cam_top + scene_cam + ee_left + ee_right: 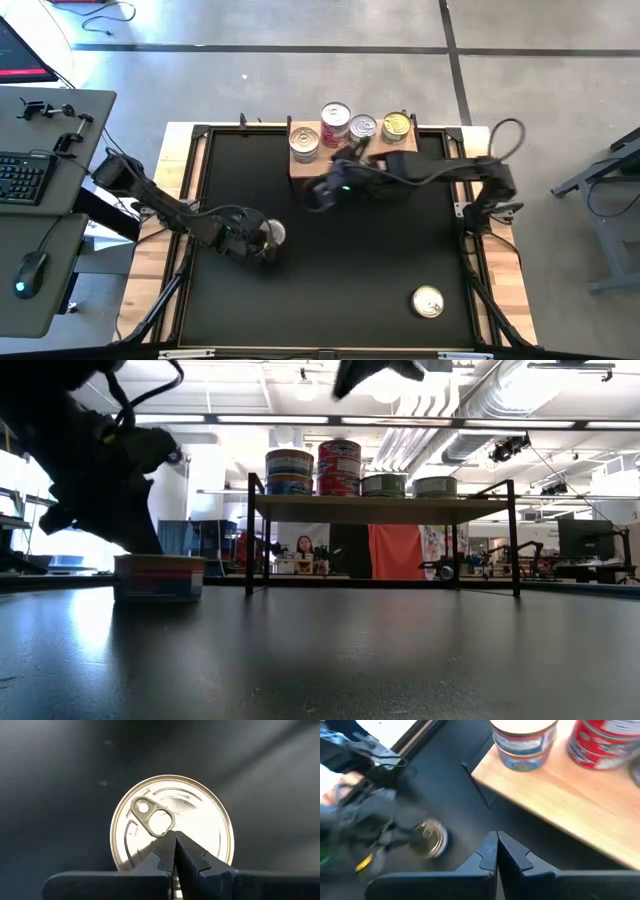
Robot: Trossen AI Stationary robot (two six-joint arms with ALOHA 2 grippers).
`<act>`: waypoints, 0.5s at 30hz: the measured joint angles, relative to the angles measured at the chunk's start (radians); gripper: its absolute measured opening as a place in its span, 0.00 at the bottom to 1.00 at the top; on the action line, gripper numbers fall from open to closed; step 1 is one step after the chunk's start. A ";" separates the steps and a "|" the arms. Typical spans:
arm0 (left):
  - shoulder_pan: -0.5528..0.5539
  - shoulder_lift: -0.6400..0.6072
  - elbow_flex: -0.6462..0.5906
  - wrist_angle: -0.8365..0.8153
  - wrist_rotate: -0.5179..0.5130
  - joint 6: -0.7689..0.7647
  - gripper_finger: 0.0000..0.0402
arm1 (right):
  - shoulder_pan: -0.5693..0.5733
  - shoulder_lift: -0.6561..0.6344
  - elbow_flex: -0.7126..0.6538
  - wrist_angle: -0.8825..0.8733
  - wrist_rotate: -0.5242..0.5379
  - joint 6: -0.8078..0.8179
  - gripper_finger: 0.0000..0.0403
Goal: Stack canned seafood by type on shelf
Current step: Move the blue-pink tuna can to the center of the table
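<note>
We see the left end effector [262, 243], fingers pressed together and holding nothing, poised directly above a silver tin [171, 822] that sits flat on the black table [350, 280], pull-tab up, so this arm is clearly the nearer one. Our right end effector [322, 195], also pressed shut and empty, hangs off the front edge of the shelf [385, 160], where several tins already stand. Another tin [427, 301] lies well apart, near the table's front right.
</note>
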 joint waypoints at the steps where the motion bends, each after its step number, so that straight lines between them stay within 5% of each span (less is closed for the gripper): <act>1: -0.006 0.001 0.000 0.023 0.001 0.000 0.00 | -0.016 0.023 0.000 0.025 0.001 -0.019 0.00; 15: -0.099 0.001 -0.002 0.263 0.039 0.177 0.00 | -0.159 0.260 -0.001 0.202 0.054 -0.065 0.00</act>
